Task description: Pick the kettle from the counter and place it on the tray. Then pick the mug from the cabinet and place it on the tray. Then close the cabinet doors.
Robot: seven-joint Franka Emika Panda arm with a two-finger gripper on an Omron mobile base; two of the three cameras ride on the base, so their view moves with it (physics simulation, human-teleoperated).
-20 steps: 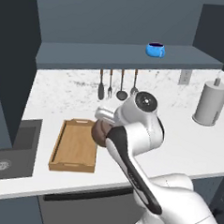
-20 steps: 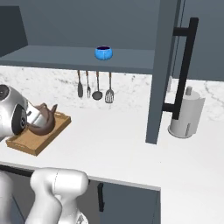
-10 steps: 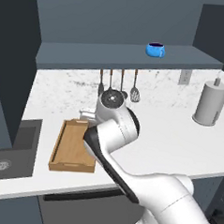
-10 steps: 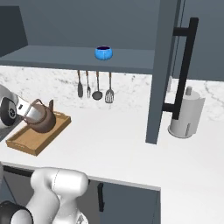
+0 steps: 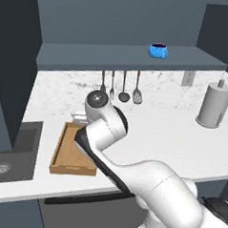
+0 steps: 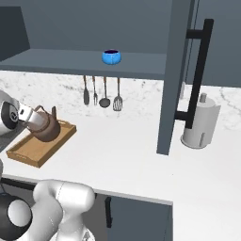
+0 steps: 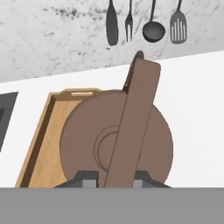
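Note:
The dark-brown kettle (image 6: pixel 46 126) hangs by its arched handle (image 7: pixel 131 127) from my gripper (image 7: pixel 114 178), which is shut on that handle. It sits over the far right part of the wooden tray (image 6: pixel 28 151), partly past the right rim in the hand view; I cannot tell whether it touches the tray (image 7: pixel 38 144). In the left base view my arm hides the kettle, and the tray (image 5: pixel 65 153) shows beside it. The blue mug (image 5: pixel 158 50) stands on the open cabinet's shelf (image 5: pixel 114 56), also seen as the mug (image 6: pixel 111 57) from the right.
The right cabinet door (image 6: pixel 181 80) stands open, edge-on over the counter (image 6: pixel 122 150), and the left door (image 5: pixel 13 67) is open too. Utensils (image 5: pixel 122 90) hang on the back wall. A paper towel roll (image 5: pixel 213 106) stands at the right and the dark sink (image 5: pixel 8 152) lies left of the tray.
My arm's upper joints have swung left and back. The kettle stays over the tray's far end, now more tilted, with the grip on its handle unchanged.

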